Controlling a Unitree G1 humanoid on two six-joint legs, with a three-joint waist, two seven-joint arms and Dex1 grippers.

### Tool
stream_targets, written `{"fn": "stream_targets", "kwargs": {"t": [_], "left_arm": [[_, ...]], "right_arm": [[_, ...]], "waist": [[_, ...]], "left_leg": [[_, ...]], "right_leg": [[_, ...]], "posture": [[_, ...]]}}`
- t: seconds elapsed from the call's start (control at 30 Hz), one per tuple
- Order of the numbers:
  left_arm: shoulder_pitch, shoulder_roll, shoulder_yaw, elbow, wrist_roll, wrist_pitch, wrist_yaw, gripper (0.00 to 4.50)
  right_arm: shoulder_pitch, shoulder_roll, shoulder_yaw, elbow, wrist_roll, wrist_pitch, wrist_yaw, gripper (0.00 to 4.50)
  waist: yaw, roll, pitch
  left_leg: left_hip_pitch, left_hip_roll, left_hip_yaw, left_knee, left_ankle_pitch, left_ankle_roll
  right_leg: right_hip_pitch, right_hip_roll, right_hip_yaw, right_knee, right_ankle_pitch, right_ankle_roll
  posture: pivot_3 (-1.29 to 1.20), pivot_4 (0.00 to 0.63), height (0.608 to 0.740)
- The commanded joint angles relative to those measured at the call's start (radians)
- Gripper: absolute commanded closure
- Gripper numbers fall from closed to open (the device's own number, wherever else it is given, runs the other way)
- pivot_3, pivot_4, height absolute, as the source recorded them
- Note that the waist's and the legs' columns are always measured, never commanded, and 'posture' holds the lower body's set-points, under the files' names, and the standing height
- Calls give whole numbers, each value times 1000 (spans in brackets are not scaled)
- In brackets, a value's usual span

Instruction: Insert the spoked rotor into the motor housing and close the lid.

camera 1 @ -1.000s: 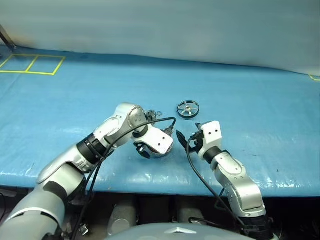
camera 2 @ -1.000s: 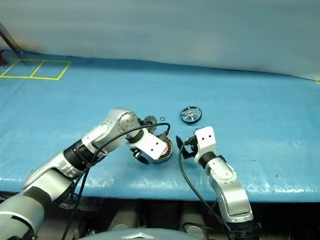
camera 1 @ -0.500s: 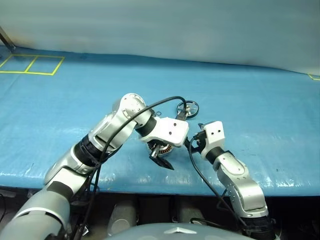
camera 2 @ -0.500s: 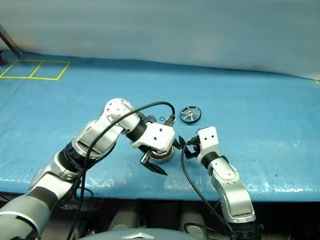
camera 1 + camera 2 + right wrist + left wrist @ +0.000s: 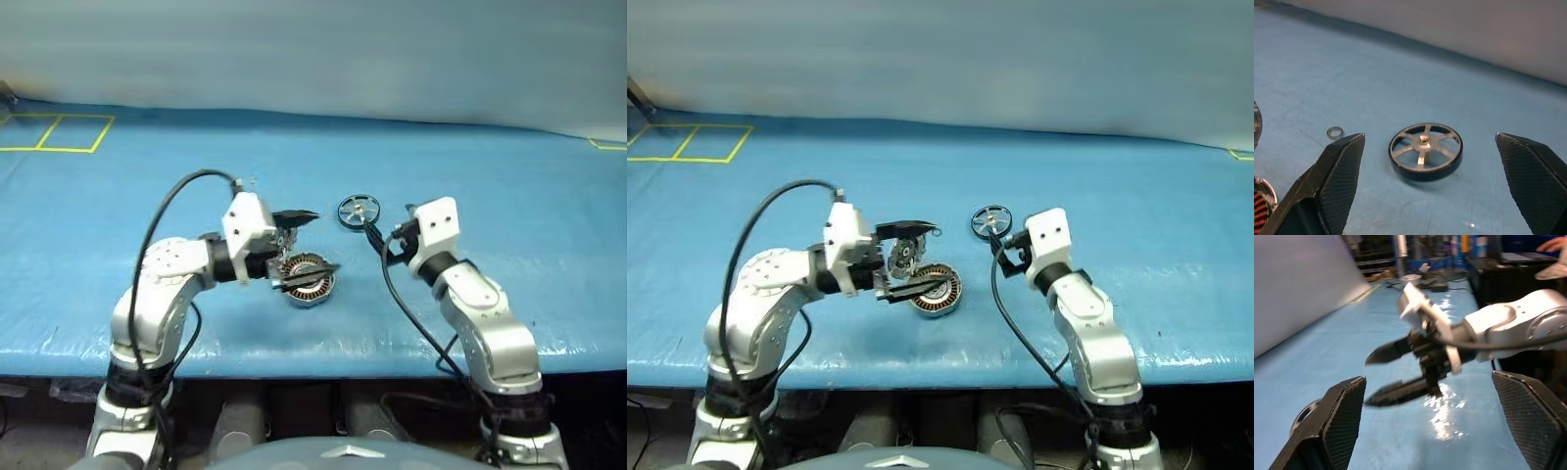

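My left fingers (image 5: pixel 911 257) stand wide apart w/ nothing between them, pointing sideways toward my right arm, one finger above the other, both well higher than the motor housing (image 5: pixel 936 291). The housing sits on the blue surface (image 5: pixel 1136 196), copper windings showing, its lid (image 5: pixel 900 258) tipped up on the hinge at the back-left. My right fingers (image 5: pixel 1430 196) are spread wide too, empty, aimed level at the spoked rotor (image 5: pixel 1425 151), which lies flat on the surface, apart from the housing, behind & to its right. A tiny ring (image 5: pixel 1334 132) lies near the rotor, on the housing's side. A yellow-taped rectangle (image 5: pixel 691 143) marks the far-left corner.
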Motion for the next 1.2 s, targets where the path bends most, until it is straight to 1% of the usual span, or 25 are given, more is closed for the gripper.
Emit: {"fn": "stream_targets", "kwargs": {"t": [0.03,0.1,0.2,0.27,0.3,0.4,0.53,0.7,0.87,1.0,1.2], "left_arm": [[99,14,41,-96,-32,-77,75,29],[204,29,50,-124,-7,-128,122,29],[325,11,89,-123,5,-212,209,29],[388,-18,116,-105,3,-274,269,29],[418,-24,119,-86,25,-327,293,29],[483,-50,112,-51,19,-410,328,29],[544,-50,80,-14,39,-521,346,29],[597,-43,34,27,66,-608,369,29],[625,-37,-11,93,96,-671,390,29],[631,-60,-37,149,88,-726,414,29],[630,-53,-76,202,85,-753,422,29]], "right_arm": [[-101,-12,29,53,-12,20,25,0],[-192,-20,64,135,-23,11,61,0],[-307,-15,113,276,-32,-19,120,0],[-376,-3,149,404,-50,-59,160,0],[-413,7,167,480,-61,-82,177,0],[-496,34,197,654,-82,-145,217,0],[-579,81,197,843,-76,-210,280,0],[-638,132,196,1040,-91,-296,308,0],[-660,181,182,1166,-106,-361,296,0],[-660,215,171,1213,-115,-390,278,0],[-660,247,163,1254,-129,-409,251,0]], "waist": [[5,0,0],[7,0,0],[1,1,1],[1,1,1],[1,1,1],[1,1,1],[-1,1,1],[-7,1,1],[-9,2,1],[-11,2,1],[-13,2,2]], "left_leg": [[0,0,-1,0,0,0],[1,0,-1,0,0,0],[2,-1,1,0,0,1],[2,0,1,-1,0,1],[2,0,0,-1,0,1],[2,0,0,-2,0,1],[2,0,1,-4,-1,1],[0,0,4,-7,0,1],[-1,0,5,-9,0,0],[-1,1,6,-9,0,0],[-2,1,6,-10,0,0]], "right_leg": [[1,0,-1,0,0,0],[2,-1,-1,-1,0,0],[2,-1,-1,-2,1,-1],[2,-1,-1,-3,1,-1],[2,-1,-2,-2,1,-1],[3,-2,-2,-3,2,-3],[2,-2,-3,-5,2,-3],[-2,-2,-2,-5,1,-3],[-5,-2,-2,-5,1,-4],[-6,-2,-2,-5,1,-4],[-6,-3,-2,-5,1,-4]], "posture": [[0,150,740],[0,150,740],[0,150,740],[0,150,740],[0,150,740],[0,150,740],[0,150,740],[0,150,740],[0,150,740],[0,150,740],[0,150,740]]}}
